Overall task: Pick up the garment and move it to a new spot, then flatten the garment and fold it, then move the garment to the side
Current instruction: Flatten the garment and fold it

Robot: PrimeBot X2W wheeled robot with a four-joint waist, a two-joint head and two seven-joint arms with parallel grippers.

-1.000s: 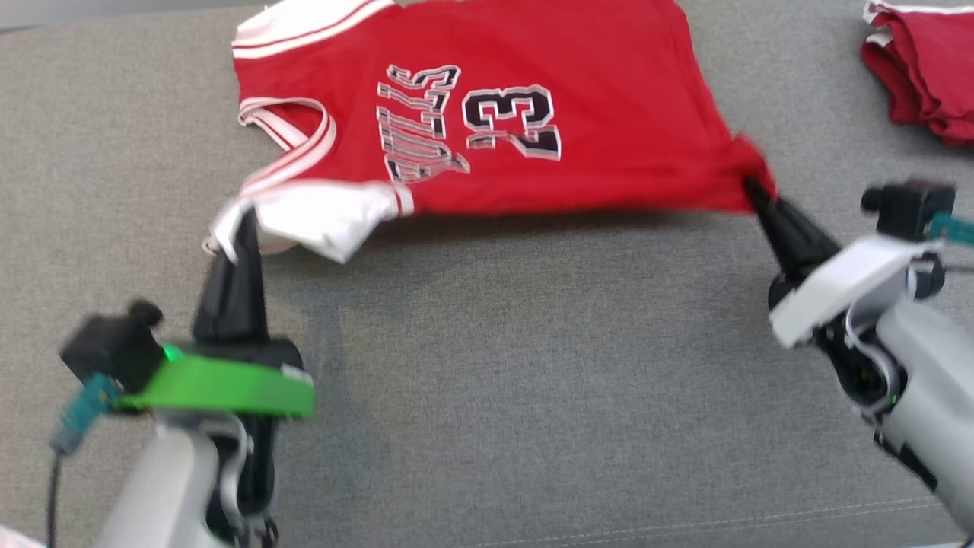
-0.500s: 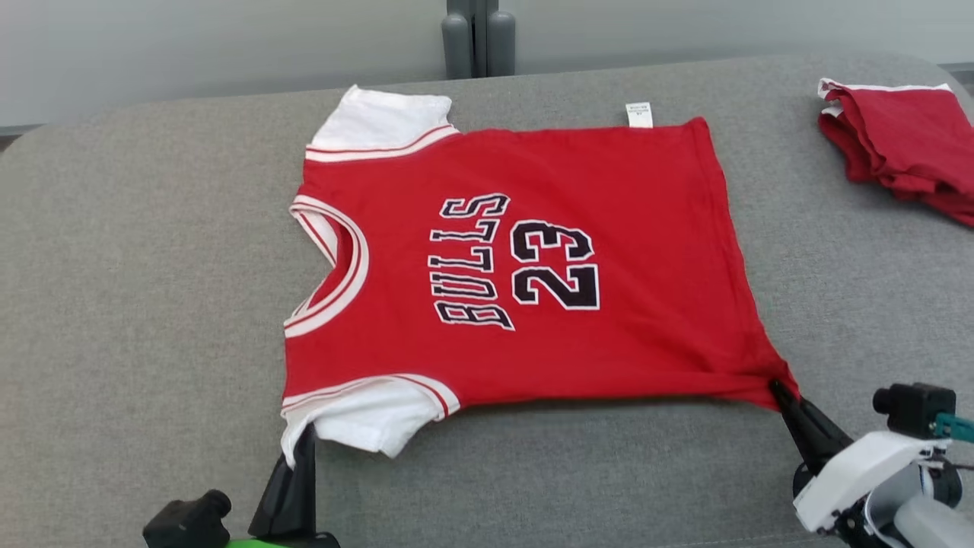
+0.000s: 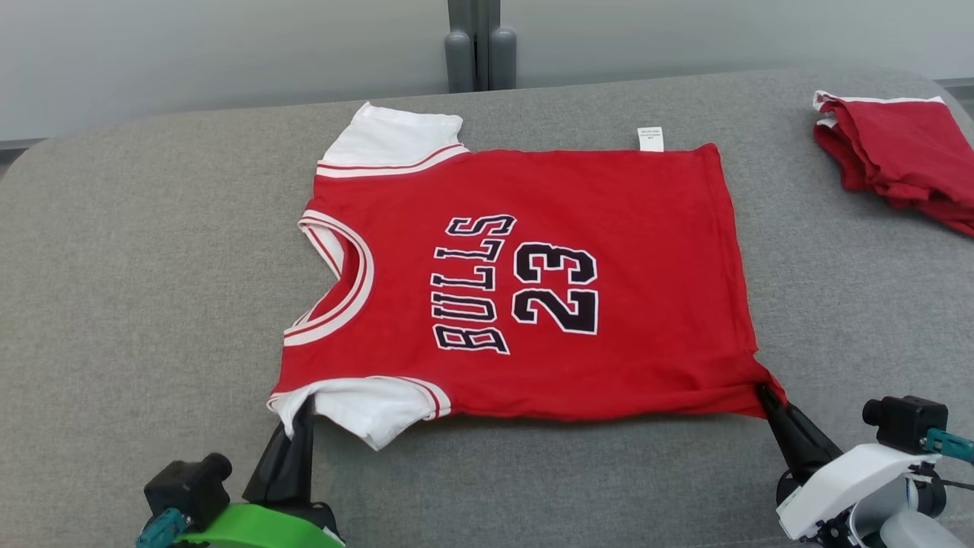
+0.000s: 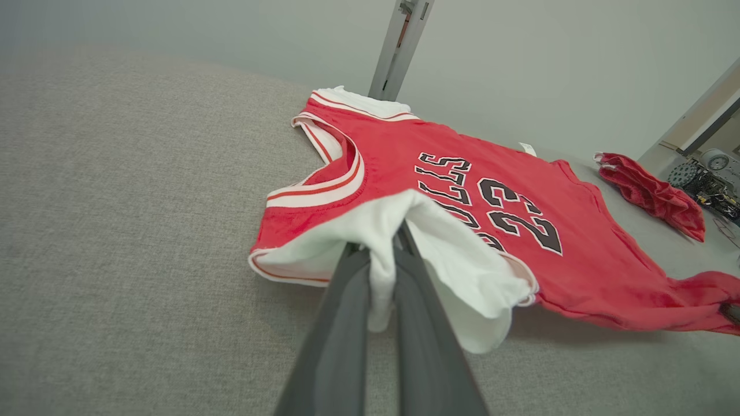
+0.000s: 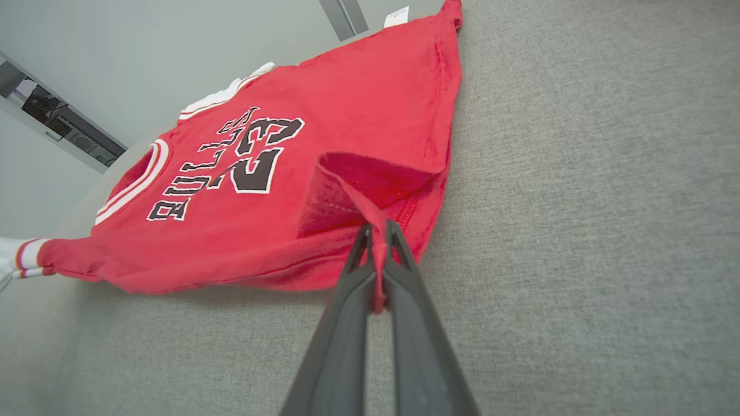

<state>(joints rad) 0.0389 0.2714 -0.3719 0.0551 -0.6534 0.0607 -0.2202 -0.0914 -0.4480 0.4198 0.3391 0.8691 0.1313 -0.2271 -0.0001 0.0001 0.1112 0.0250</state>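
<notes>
The garment (image 3: 533, 281) is a red jersey with white sleeves and black "BULLS 23" lettering, spread nearly flat on the grey padded table (image 3: 152, 266), neck to the left. My left gripper (image 3: 304, 407) is shut on the near white sleeve (image 4: 381, 231), and the cloth is pinched between its fingers (image 4: 341, 323). My right gripper (image 3: 765, 394) is shut on the near hem corner (image 5: 376, 231), which is lifted slightly off the table. The jersey's (image 5: 260, 173) near edge hangs a little between the two grips.
A second red garment (image 3: 898, 156), folded in a heap, lies at the table's far right corner (image 4: 653, 193). A grey post (image 3: 475, 46) stands behind the table's far edge. Bare grey surface lies to the left and in front of the jersey.
The camera has tilted up, so the table's far edge shows. The jersey has gone from bunched and hanging to spread flat, and both grippers have kept their hold on its near corners.
</notes>
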